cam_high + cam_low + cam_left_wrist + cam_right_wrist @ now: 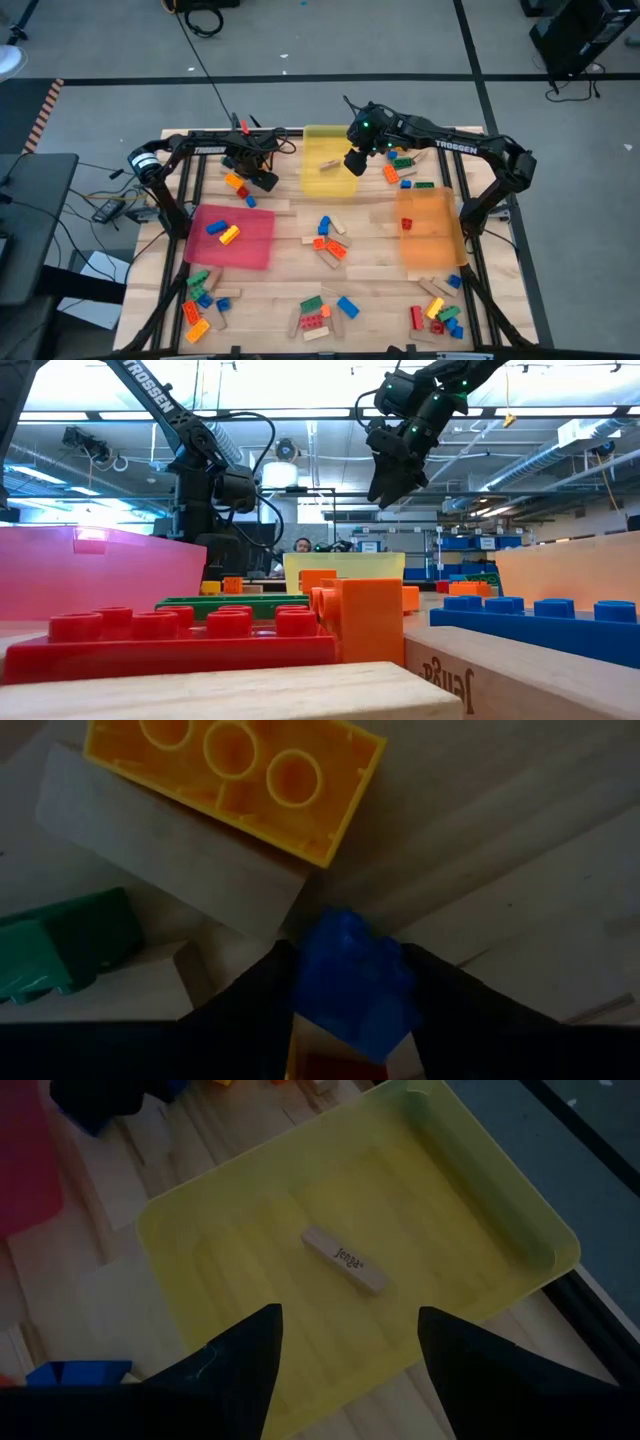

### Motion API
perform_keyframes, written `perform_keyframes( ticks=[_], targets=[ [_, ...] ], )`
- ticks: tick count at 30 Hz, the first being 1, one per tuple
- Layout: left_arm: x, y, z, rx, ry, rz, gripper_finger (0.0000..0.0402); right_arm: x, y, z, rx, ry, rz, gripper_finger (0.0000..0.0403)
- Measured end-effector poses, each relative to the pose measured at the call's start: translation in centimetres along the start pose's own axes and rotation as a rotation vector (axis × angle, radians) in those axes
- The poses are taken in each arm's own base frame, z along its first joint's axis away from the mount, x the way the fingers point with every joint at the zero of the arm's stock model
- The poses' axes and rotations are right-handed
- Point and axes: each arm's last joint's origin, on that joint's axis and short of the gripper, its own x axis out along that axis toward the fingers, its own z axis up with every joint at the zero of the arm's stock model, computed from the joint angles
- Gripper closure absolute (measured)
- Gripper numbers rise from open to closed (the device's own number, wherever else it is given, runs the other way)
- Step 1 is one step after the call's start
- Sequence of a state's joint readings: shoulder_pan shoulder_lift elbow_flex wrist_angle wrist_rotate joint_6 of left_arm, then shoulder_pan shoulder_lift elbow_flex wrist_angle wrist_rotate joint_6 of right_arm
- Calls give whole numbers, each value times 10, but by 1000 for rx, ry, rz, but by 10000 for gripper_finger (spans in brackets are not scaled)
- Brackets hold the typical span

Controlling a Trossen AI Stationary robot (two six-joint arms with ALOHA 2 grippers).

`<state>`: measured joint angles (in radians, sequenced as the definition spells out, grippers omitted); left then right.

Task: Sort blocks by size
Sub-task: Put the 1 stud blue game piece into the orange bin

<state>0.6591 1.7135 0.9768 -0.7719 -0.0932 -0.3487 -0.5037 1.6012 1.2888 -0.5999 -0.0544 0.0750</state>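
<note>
My left gripper [350, 1010] is down on the bench near its far left corner, just beyond the far edge of the red tray [232, 236], and its two fingers have a small blue brick [357, 982] between them, one at each side. Whether they are pressing it firmly I cannot tell. Just beside the brick lie a yellow-orange studded brick [235, 772] resting on a tan wooden block [165, 855], and a green brick [62, 940]. My right gripper [345, 1355] hangs in the air over the yellow tray [480, 1180] at the bench's far edge, its fingers spread apart with nothing between them. One wooden block [345, 1261] lies flat in the middle of that tray. The orange tray [430, 230] sits toward the right edge with one red brick [407, 223] in it, and the red tray holds a blue brick [215, 227] and a yellow one [229, 235]. More bricks lie in clusters along the near edge and in the bench's middle.
</note>
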Motion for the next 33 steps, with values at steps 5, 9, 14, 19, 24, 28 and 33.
perform_keyframes(
  ticks=[5,9,14,19,24,28,33],
  targets=[
    [-1,0,-1,-26,10,-23,233,0,0,0,0,1,0,154],
    [-6,-5,3,-22,16,-88,233,-1,0,-1,1,13,-1,154],
    [-21,-16,12,1,-30,-144,233,-15,-5,-9,18,66,-74,158],
    [-43,-28,24,30,-88,-173,232,-44,-4,-15,54,65,-188,165],
    [-76,-36,36,104,-135,-189,232,-79,8,-22,125,9,-217,170],
    [-105,-38,46,155,-187,-193,232,-104,21,-31,202,-33,-234,172],
    [-141,-43,58,217,-288,-301,232,-126,44,-48,281,-51,-265,173]
  ],
)
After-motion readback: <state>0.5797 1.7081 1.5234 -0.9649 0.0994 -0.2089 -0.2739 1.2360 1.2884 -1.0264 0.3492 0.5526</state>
